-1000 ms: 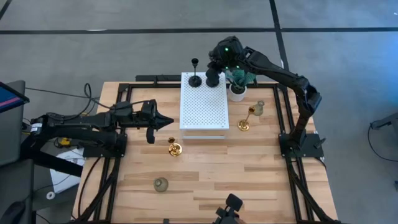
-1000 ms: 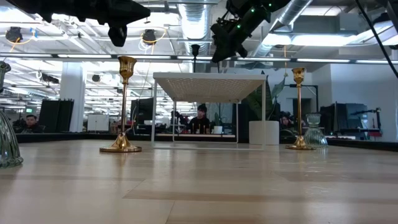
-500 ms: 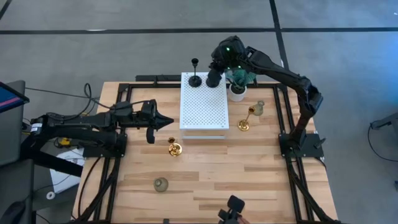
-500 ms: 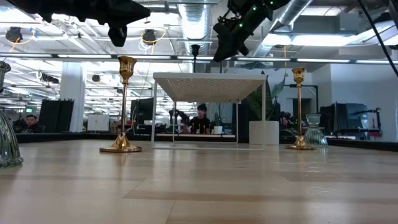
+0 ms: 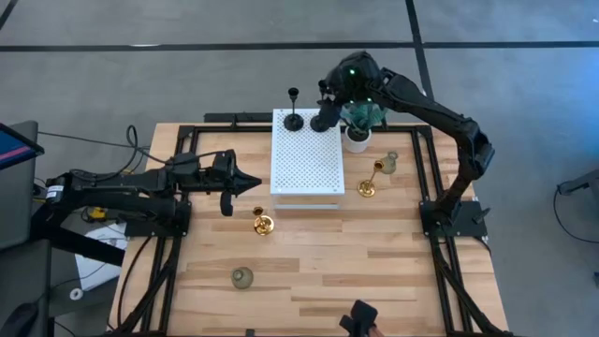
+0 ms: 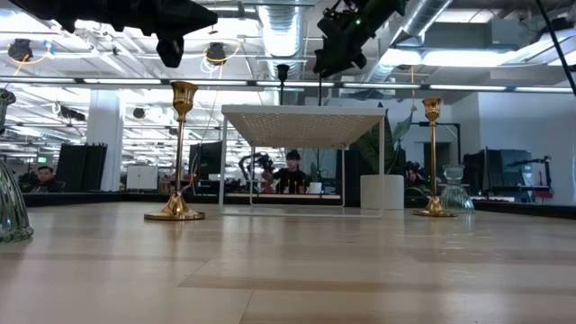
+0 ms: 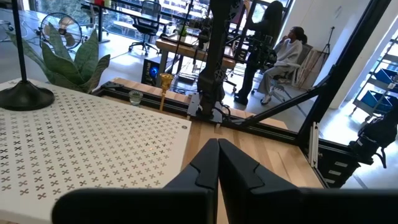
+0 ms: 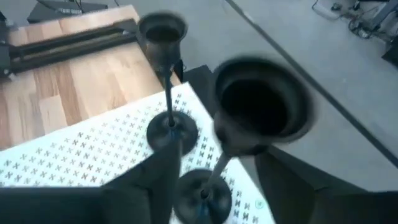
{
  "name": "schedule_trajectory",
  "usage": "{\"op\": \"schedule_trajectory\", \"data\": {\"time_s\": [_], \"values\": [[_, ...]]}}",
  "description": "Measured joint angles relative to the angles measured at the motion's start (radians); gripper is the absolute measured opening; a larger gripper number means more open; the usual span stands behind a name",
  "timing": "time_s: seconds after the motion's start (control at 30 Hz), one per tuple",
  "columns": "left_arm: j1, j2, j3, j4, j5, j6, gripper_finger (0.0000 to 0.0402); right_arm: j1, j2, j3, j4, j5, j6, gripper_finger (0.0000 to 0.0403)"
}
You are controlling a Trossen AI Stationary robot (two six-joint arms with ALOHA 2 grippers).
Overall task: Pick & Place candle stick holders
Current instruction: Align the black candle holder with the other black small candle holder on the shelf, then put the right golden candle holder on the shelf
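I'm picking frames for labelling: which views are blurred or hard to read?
Right wrist view: the nearer black holder is smeared, the farther black holder is soft too. Low view: ceiling lights backlight the arms into silhouettes. High view: sharp, evenly lit. Left wrist view: clear.

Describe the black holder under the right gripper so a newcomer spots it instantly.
Find the white perforated platform mid-table. At its far edge stand two slim black candle stick holders; yours is directly below the open right gripper, nearest the potted green plant, while its twin stands alone.
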Motion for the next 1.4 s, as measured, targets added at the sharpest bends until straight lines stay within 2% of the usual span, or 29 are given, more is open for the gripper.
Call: {"op": "schedule_trajectory", "data": {"time_s": [0.17, 0.37, 0.57, 0.77, 0.9, 1.07, 1.23, 1.4], "values": [[0.0, 0.0, 0.0, 0.0, 0.0, -0.003, 0.0008, 0.0, 0.0, 0.0, -0.086, 0.0, 0.0, 0.0252], [0.0, 0.0, 0.0, 0.0, 0.0, -0.003, 0.0008, 0.044, -0.028, 0.0, -0.235, -0.026, 0.008, 0.0248], [0.0, 0.0, 0.0, 0.0, 0.0, -0.003, 0.0008, 0.142, -0.09, 0.0, -0.364, -0.028, 0.031, 0.021], [0.0, 0.0, 0.0, 0.0, 0.0, -0.003, 0.0008, 0.235, -0.159, 0.0, -0.406, -0.023, 0.118, 0.0148], [0.0, 0.0, 0.0, 0.0, 0.0, -0.003, 0.0008, 0.281, -0.201, 0.0, -0.472, 0.043, 0.177, 0.0089], [0.0, 0.0, 0.0, 0.0, 0.0, -0.003, 0.0008, 0.351, -0.239, 0.0, -0.616, 0.182, 0.25, 0.0012], [0.0, 0.0, 0.0, 0.0, 0.0, -0.003, 0.0008, 0.439, -0.281, -0.002, -0.667, 0.309, 0.321, 0.0008], [0.0, 0.0, 0.0, 0.0, 0.0, -0.003, 0.0008, 0.519, -0.359, -0.083, -0.667, 0.375, 0.417, 0.0003]]}}
